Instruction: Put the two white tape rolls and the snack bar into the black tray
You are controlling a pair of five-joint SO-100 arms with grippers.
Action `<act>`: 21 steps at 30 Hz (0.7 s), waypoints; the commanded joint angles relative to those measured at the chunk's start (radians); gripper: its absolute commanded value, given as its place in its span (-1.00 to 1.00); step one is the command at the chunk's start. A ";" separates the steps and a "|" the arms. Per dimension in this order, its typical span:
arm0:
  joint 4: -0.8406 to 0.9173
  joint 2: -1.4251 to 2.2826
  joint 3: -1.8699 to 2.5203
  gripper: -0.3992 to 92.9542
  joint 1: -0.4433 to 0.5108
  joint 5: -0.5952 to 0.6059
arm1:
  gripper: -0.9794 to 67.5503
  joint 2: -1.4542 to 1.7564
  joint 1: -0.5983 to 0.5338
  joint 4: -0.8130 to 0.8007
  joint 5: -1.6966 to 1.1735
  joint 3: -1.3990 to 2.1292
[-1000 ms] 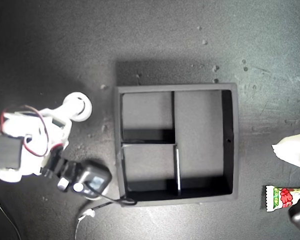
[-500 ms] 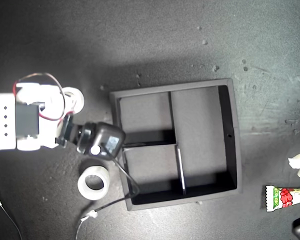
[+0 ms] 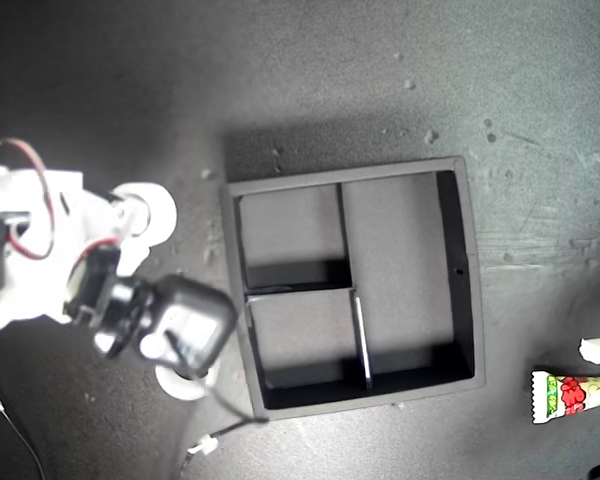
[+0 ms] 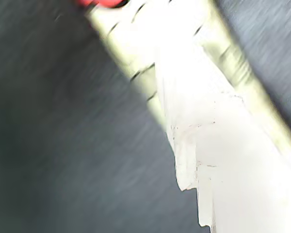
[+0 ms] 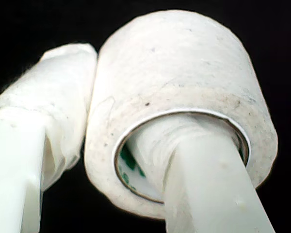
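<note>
My second gripper point(image 5: 131, 145) pinching a white tape roll point(image 5: 184, 92), one finger through its core; first gripper's fingers unreadable; dark speckled tabletop point(image 3: 310, 80).

The long snack bar in its shiny white-and-green wrapper with red print point(image 3: 573, 394) is cut off by the exterior view's right edge; only one crimped end shows. A small white ring-shaped tape roll point(image 3: 184, 382) near the exterior view's lower left is largely hidden under the arm's black camera housing point(image 3: 185, 322). The first wrist view is motion-blurred: a pale wrapper-like strip point(image 4: 184, 63) runs behind a white finger point(image 4: 233, 160), and the stance of my first claw's jaws cannot be determined. The arm at the exterior view's left is also blurred.
</note>
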 commanded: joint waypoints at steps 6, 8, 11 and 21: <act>0.110 -0.091 -0.336 -0.99 0.074 0.032 | -0.23 0.006 -0.141 -0.249 0.199 0.071; 0.112 -0.130 -0.374 -0.99 0.083 0.035 | -0.22 0.005 -0.172 -0.295 0.247 0.112; 0.112 -0.186 -0.428 -0.99 0.094 0.051 | -0.21 0.005 -0.186 -0.325 0.261 0.183; 0.117 -0.334 -0.578 -0.99 0.152 0.080 | -0.55 0.006 -0.127 -0.532 0.173 0.449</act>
